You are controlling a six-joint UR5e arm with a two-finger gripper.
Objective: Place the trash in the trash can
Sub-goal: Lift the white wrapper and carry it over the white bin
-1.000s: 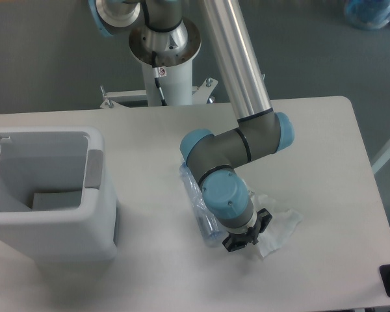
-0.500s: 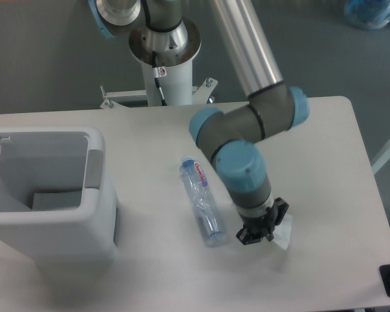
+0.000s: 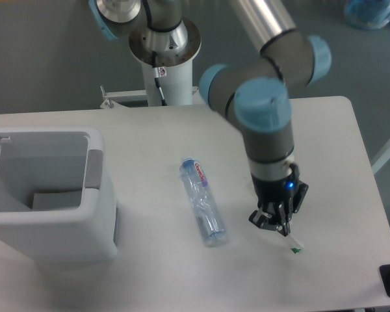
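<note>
Nearest the front edge of the white desk (image 3: 149, 279), the tool (image 3: 277, 224) hangs at the end of the grey and blue arm (image 3: 266, 117), its dark fingers pinched together on the plastic wrapper (image 3: 291, 243). Only a thin pale strip of the wrapper shows below the fingertips, with a small green-printed label at its lower end; it looks lifted off the surface, though I cannot say so for certain.

Just left of the tool, apart from it, the clear plastic bottle (image 3: 202, 201) lies on its side near the middle of the desk. Its cap end points away toward the arm's base, and a red-pink label wraps it near that end.

Far to the left stands the white trash can (image 3: 91, 214), boxy with rounded corners and thick walls, well apart from the bottle. A grey panel (image 3: 95, 170) sits on its right wall, and its open top shows a pale interior with a flat grey patch at the bottom.

Behind the desk, the arm's white pedestal (image 3: 166, 71) rises from the grey floor (image 3: 45, 58).
</note>
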